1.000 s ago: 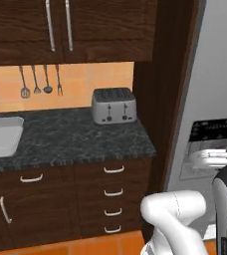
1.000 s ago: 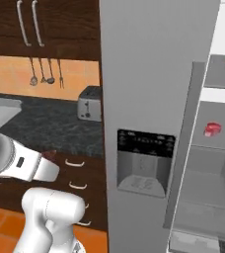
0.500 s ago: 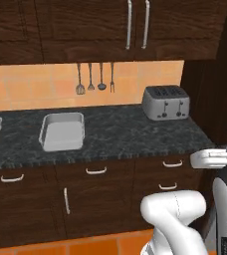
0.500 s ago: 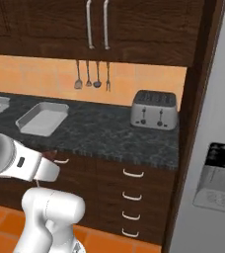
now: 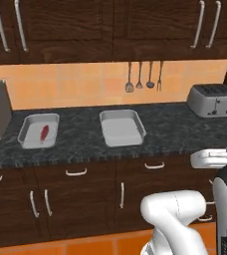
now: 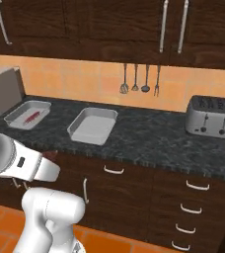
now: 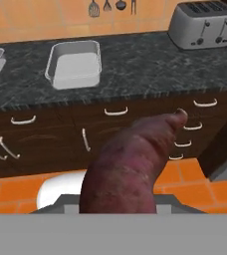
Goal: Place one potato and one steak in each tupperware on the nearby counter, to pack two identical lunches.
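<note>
Pincer's clamped on a purplish potato (image 7: pixel 130 169), held low in front of the counter (image 5: pixel 170 129). Left tupperware (image 5: pixel 28 133) has a steak (image 5: pixel 44 132); the middle tupperware (image 5: pixel 121 127) sits bare.

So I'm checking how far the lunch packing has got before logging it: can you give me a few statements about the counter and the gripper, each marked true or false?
1. The left tupperware holds a red steak. True.
2. The right tupperware already holds a potato. False: it is empty.
3. The gripper holds a reddish-brown potato, seen in the hand view. True.
4. The toaster stands between the two trays. False: it stands on the counter to the right of both.
5. Utensils hang on the wall above the counter. True.
</note>
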